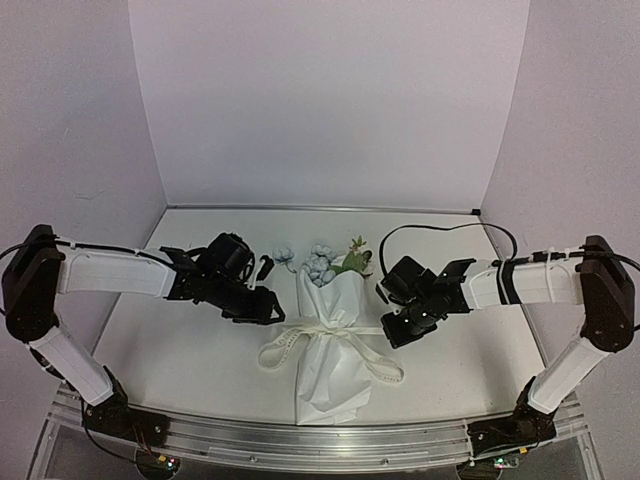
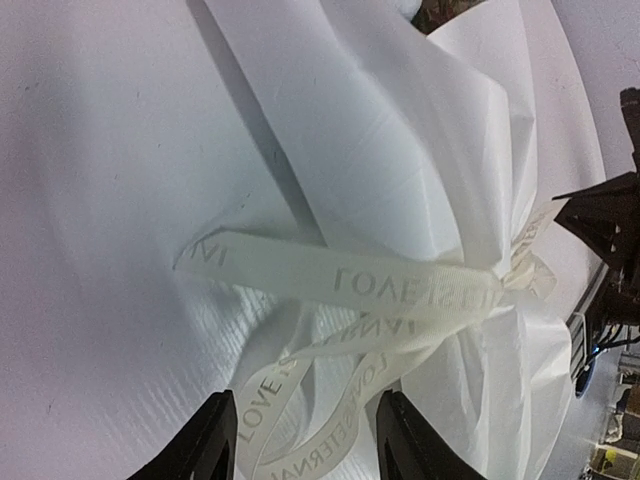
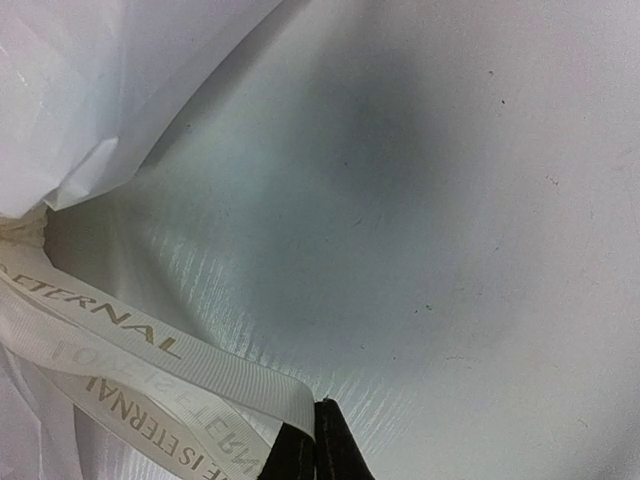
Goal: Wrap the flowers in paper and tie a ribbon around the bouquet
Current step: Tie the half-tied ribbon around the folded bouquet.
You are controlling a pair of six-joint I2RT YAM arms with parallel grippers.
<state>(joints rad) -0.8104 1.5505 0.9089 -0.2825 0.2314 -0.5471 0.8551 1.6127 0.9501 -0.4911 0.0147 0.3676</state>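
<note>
2 wrist views alone show left fingers (image 2: pixel 205 445) parted around ribbon (image 2: pixel 380 285), right fingers (image 3: pixel 335 445) pinching its end.

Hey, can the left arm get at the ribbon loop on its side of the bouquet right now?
Probably yes: the left end effector is open, the ribbon loops lie between its jaws, nothing covering them.
</note>
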